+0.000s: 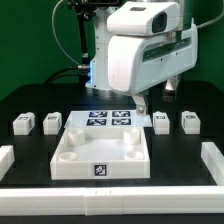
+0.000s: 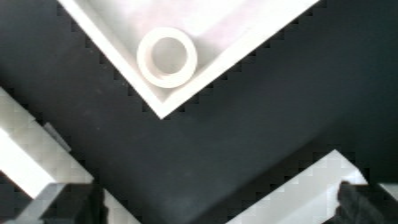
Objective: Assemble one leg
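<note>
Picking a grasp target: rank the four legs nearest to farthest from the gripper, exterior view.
Sides are the exterior view's.
1. Inner right leg, beside the gripper.
2. Outer right leg.
3. Inner left leg, past the tray.
4. Outer left leg.

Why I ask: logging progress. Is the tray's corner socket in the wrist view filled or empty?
Empty: the socket on the tray shows as a bare ring with nothing seated in it.

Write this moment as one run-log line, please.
hand: open, empty | wrist view: tray corner socket | legs: four, loose on table | none picked up yet
</note>
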Controlling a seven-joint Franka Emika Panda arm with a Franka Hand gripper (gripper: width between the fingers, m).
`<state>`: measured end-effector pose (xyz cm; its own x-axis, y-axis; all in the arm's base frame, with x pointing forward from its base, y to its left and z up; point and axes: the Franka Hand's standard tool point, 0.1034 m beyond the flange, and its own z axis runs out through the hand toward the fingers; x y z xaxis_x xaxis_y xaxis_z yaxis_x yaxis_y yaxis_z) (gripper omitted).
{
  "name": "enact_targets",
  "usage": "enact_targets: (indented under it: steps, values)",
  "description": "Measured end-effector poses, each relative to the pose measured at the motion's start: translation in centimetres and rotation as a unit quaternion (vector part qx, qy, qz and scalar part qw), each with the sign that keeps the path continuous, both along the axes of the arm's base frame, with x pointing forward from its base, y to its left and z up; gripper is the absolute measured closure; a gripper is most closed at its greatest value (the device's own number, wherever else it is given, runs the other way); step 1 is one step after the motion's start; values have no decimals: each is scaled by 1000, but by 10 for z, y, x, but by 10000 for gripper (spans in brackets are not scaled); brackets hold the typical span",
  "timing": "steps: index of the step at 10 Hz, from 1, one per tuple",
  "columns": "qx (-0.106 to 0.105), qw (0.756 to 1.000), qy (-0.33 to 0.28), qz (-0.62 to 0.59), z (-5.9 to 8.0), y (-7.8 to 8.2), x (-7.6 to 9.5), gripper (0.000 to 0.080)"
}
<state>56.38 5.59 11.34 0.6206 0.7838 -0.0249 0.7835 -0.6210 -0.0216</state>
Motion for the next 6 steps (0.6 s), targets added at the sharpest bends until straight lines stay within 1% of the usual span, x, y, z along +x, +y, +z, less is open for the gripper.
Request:
enact_targets:
  steps: [6]
  values:
    - [0, 1000, 0, 0, 0, 0, 0, 150]
